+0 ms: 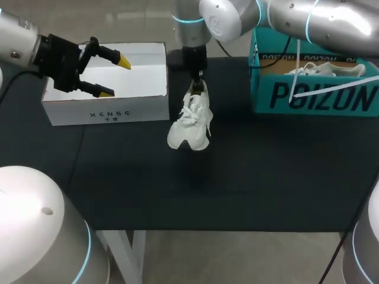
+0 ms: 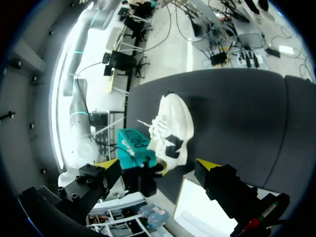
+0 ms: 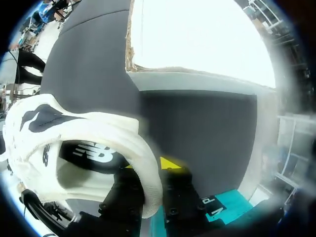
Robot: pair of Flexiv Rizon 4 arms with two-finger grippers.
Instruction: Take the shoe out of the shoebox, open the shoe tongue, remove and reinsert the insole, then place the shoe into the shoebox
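Over the middle of the black desk (image 1: 237, 165) hangs a white lace-up sneaker (image 1: 190, 121), toe pointing down. The right end effector (image 1: 198, 80) is clamped on its heel collar, one finger inside the shoe and one outside. At the desk's right rear stands the teal cardboard shoebox (image 1: 314, 94) – a second white shoe (image 1: 325, 70) lies inside. The left end effector (image 1: 115, 77) hovers with fingers spread wide, holding nothing, above a white open-topped cardboard box (image 1: 148, 77).
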